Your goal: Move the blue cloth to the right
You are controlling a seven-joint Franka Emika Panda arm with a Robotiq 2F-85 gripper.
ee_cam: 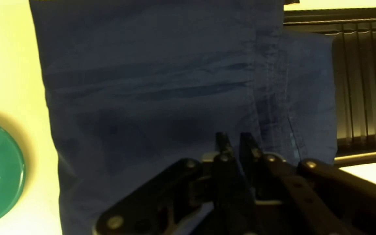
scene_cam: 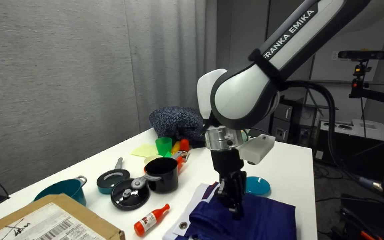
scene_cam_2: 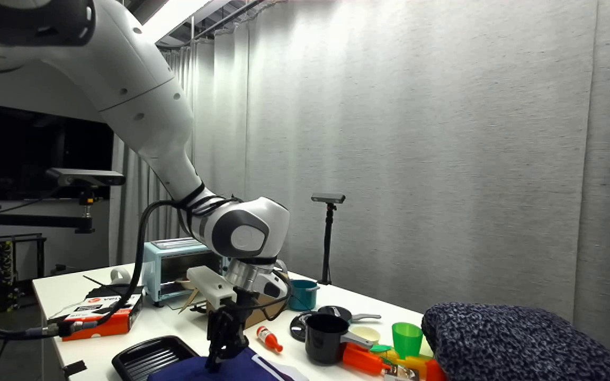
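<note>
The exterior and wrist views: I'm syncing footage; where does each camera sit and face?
An exterior view: behind the cardboard box, facing the fuzzy mound; arm and gripper show.
An exterior view: at the mound's end, facing the toaster oven; arm and gripper too.
Wrist view: on the wrist, looking down at the blue cloth; gripper only.
Both exterior views share the cloth and black pot.
</note>
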